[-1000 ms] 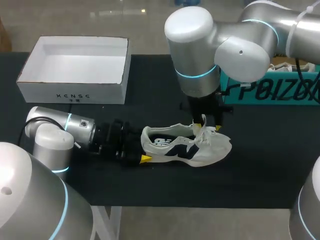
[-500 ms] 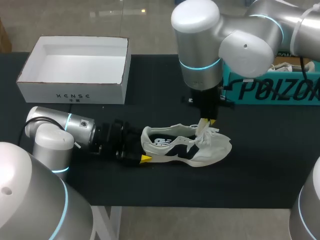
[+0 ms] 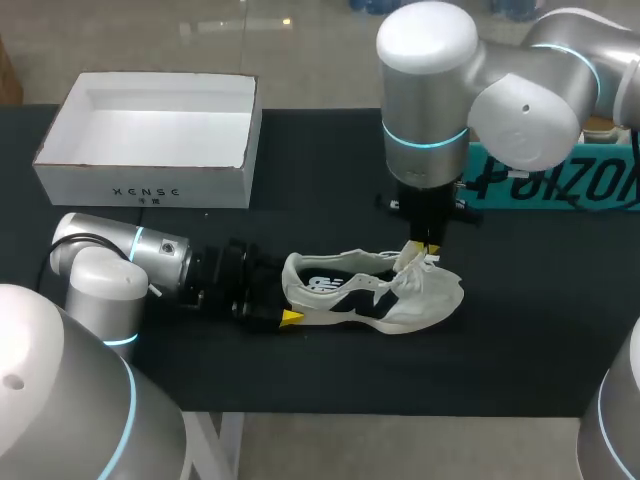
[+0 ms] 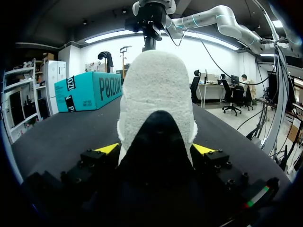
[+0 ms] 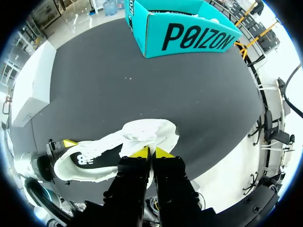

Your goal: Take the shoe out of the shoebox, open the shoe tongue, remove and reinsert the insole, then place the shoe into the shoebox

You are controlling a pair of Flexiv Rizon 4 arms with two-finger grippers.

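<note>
Left hand (image 4: 156, 148) is clamping the shoe (image 3: 380, 295) at its heel, probably the stiffest hold. Right hand (image 5: 151, 152), fingers nearly together, is pinching the tongue (image 3: 405, 262); the thin soft fabric is likely slipping easily.

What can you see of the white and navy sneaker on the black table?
The white and navy sneaker looks like fabric with white laces. It stands on its sole on the black table, outside the white cardboard shoebox. The left gripper clamps its heel from both sides; the right gripper, above, pinches white material at the tongue or laces.
</note>
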